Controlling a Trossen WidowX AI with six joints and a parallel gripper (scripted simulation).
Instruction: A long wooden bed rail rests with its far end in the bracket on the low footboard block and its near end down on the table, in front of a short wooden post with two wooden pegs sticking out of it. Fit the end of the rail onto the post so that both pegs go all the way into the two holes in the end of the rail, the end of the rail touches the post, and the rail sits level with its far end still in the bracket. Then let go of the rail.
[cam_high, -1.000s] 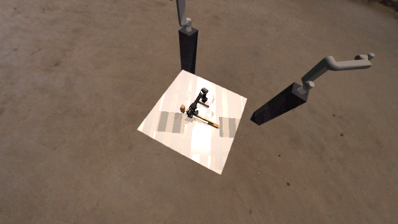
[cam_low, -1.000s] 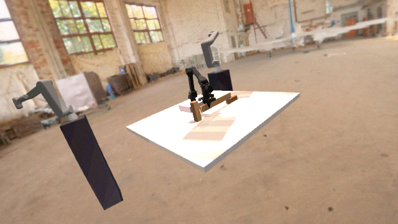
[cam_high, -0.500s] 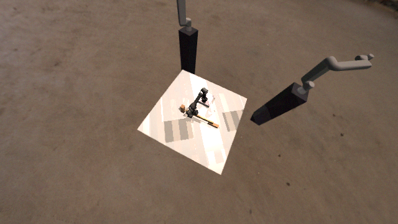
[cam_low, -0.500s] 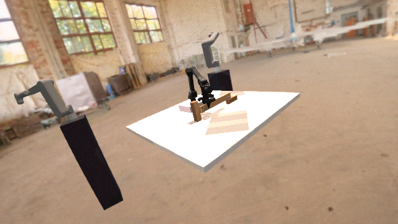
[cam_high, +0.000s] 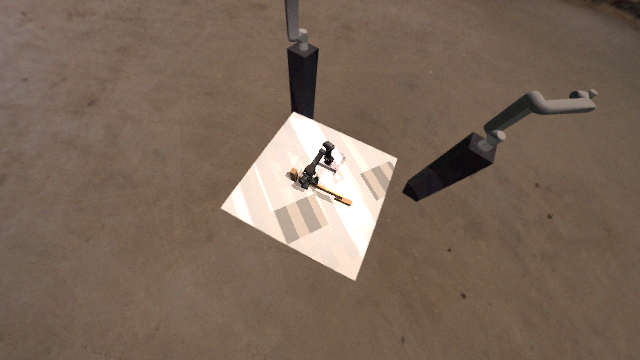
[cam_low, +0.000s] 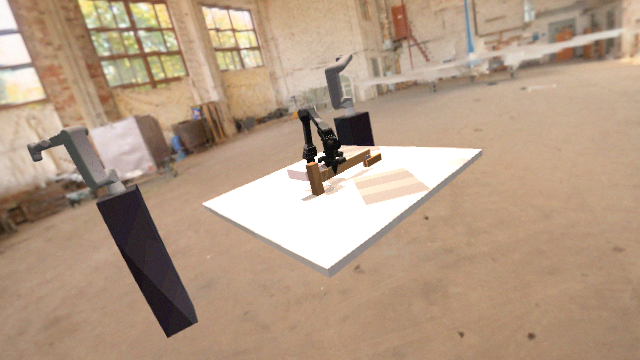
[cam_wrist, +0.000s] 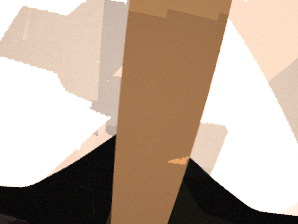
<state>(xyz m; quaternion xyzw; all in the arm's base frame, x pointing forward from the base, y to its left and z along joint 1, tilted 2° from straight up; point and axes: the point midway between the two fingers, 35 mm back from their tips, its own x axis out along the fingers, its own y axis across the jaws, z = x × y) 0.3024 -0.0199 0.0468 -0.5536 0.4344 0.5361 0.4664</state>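
The long wooden rail (cam_high: 331, 194) (cam_low: 350, 162) (cam_wrist: 160, 96) runs from the low footboard block (cam_low: 373, 159) (cam_high: 346, 201) towards the short wooden post (cam_high: 294, 174) (cam_low: 315, 182). Its near end is lifted off the table and sits close against the upper part of the post. My gripper (cam_high: 306, 182) (cam_low: 332, 162) (cam_wrist: 144, 140) is shut on the rail near that end; in the wrist view the dark fingers flank the rail on both sides. The pegs and the holes are hidden, so I cannot tell how far they are engaged.
The white table top (cam_high: 320, 240) (cam_low: 325, 235) carries striped light patches (cam_high: 300, 217) (cam_low: 390, 185). Two dark pillars with grey camera arms (cam_high: 302, 75) (cam_high: 450, 167) (cam_low: 145, 260) (cam_low: 354, 127) stand beside the table's edges.
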